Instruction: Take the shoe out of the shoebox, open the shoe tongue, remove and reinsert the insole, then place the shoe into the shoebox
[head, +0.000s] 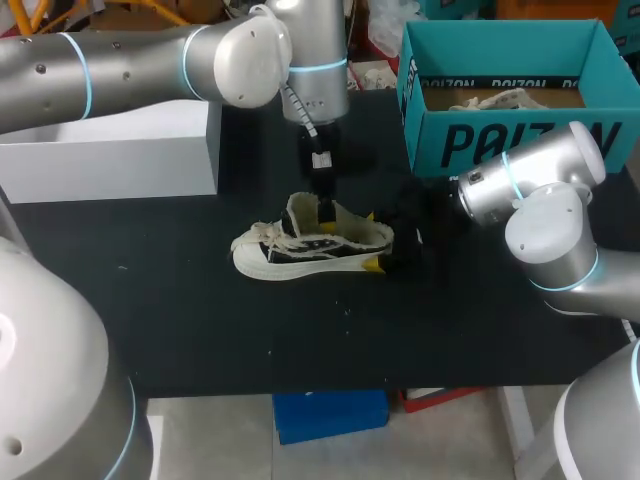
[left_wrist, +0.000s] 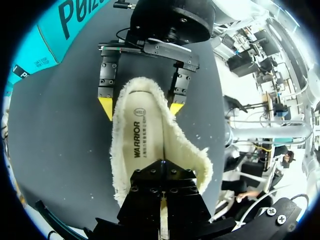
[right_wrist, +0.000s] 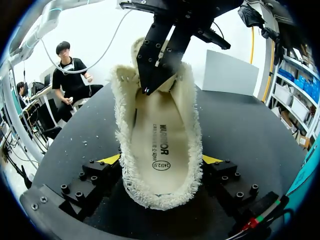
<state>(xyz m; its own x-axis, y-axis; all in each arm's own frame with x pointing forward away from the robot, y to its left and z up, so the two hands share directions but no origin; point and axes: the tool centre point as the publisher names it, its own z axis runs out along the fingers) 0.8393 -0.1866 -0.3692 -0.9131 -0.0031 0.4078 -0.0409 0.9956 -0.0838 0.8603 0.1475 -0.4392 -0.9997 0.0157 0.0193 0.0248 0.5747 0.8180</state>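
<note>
Table (head: 200, 330) bears the unboxed shoe (head: 310, 250), heel clamped in right hand (right_wrist: 161, 161), tongue (head: 298, 208) pinched by left hand (left_wrist: 161, 172), insole (left_wrist: 145, 135) still inside.

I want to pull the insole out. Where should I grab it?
Probably pinch the insole at its heel end, coming down through the open top of the shoe: that end lies bare, the toe end is hidden, and the right gripper holds the heel.
</note>
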